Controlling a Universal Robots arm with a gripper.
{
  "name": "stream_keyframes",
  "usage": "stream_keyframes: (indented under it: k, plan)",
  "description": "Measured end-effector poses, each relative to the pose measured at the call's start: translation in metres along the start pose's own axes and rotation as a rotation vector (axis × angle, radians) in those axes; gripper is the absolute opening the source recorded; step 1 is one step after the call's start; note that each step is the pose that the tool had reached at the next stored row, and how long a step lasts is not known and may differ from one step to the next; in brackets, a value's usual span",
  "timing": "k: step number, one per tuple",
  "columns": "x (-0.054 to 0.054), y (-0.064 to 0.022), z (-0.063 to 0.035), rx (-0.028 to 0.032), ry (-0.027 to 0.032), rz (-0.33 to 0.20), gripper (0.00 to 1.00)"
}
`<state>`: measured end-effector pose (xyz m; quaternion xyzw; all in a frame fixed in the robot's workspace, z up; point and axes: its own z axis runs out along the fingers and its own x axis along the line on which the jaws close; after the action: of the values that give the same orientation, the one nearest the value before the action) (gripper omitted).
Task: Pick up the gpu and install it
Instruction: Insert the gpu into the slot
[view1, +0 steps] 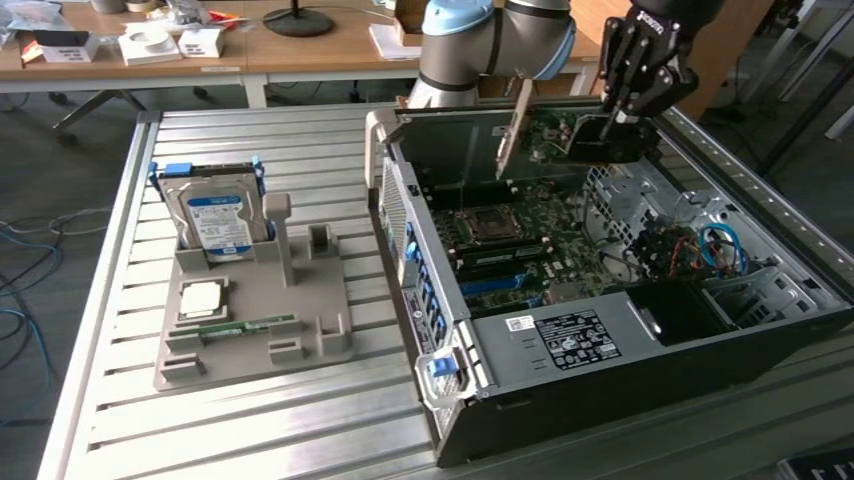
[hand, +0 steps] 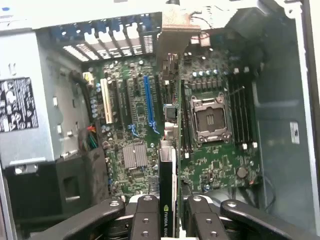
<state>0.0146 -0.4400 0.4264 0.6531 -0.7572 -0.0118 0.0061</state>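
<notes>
GPU (view1: 547, 135) first: in the exterior view you have it clamped upright in the gripper (view1: 617, 128), jaws clenched on its dark end. It hangs above the far end of the case (view1: 574, 410) with its tan bracket toward the case's rear wall. It is clear of the motherboard (view1: 534, 240) inside the case and not seated. Watch that bracket: I judge it could catch the case's rear wall in a descent and twist the card in your grip.

Beside the case, on the exterior view's left, the grey holder (view1: 320, 335) carries three things:
- a hard drive (view1: 220, 220) standing upright
- a processor chip (view1: 203, 298) lying flat
- a green memory stick (view1: 256, 325)

The case itself holds the motherboard, a labelled grey cover (view1: 534, 350) and blue and red cables (view1: 701, 250).

In the wrist view you look down the card's edge into the case. The GPU (hand: 167, 175) runs edge-on out from between the fingers (hand: 145, 215), which grip it. The blue slot (hand: 150, 102) lies just beside the card's line, not under it. The empty processor socket (hand: 210, 117) sits on the card's other side. Lowered from here, the connector would likely land on board components next to the slot. A tilt in the grip would do the same.
</notes>
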Motion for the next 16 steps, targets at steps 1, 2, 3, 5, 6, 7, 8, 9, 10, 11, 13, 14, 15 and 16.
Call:
stream_keyframes:
  k: [1, 2, 3, 5, 6, 7, 8, 9, 10, 11, 13, 14, 15, 16]
  plan:
    - [0.0000, 0.0000, 0.0001, -0.0001, 0.0005, -0.018, 0.26]
    - [0.0000, 0.0000, 0.0002, -0.0002, 0.0008, -0.036, 0.26]
    - [0.0000, 0.0000, 0.0003, -0.0003, 0.0014, -0.054, 0.26]
    - [0.0000, 0.0000, 0.0005, -0.0006, 0.0023, -0.090, 0.26]
    - [0.0000, 0.0000, 0.0005, -0.0007, 0.0028, -0.109, 0.26]
    - [0.0000, 0.0000, 0.0005, -0.0009, 0.0035, -0.124, 0.26]
    - [-0.0001, -0.0001, 0.0006, -0.0008, 0.0053, -0.132, 0.26]
    - [-0.0001, -0.0001, 0.0006, -0.0008, 0.0069, -0.135, 0.26]
    - [0.0000, -0.0001, 0.0005, -0.0008, 0.0072, -0.135, 0.26]
    - [0.0000, 0.0000, 0.0005, -0.0007, 0.0072, -0.135, 0.26]
    - [0.0002, 0.0014, 0.0007, 0.0021, 0.0071, -0.135, 0.26]
    - [0.0004, 0.0025, 0.0008, 0.0070, 0.0067, -0.136, 0.26]
    - [0.0005, 0.0039, 0.0010, 0.0157, 0.0059, -0.136, 0.26]
    - [0.0007, 0.0052, 0.0012, 0.0253, 0.0050, -0.136, 0.26]
